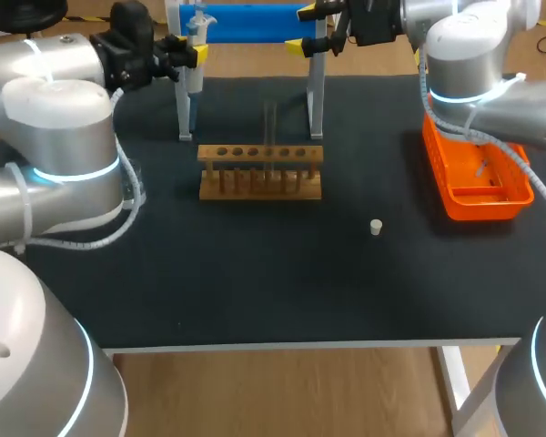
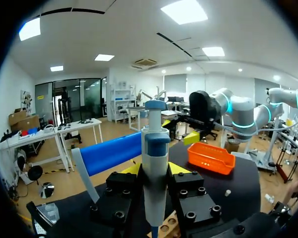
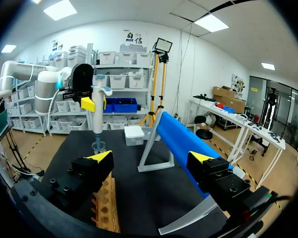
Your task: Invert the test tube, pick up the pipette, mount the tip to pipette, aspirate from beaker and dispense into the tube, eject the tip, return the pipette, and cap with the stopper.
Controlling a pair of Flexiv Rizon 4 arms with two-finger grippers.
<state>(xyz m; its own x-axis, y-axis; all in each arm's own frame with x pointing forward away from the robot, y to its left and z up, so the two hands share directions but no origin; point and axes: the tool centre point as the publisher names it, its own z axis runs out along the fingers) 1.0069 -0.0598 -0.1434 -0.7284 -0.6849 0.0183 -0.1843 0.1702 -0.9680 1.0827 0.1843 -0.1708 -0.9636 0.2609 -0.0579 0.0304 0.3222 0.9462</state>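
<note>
Pipette [image 2: 155, 148] upright, pinched in our left pincer [image 2: 155, 171], nose down in the air by the blue bar; we judge for fitting a tip. Our right pincer [image 3: 151, 157] spread, holding nothing.

White-and-blue pipette [image 2: 155, 158] upright in the air, clear beaker [image 3: 98, 147] off to the left, test tube [image 1: 269, 137] upright in wooden rack [image 1: 259, 182], small white stopper [image 1: 376, 227] on mat [image 1: 255, 273]

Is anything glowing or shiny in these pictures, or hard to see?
Head view: rings on the left arm and right arm glow pale blue; the table looks dull, no glare; the clear tube hardly shows against it. Left wrist view: the pipette is evenly lit. Right wrist view: the blue bar has a soft shine.
</note>
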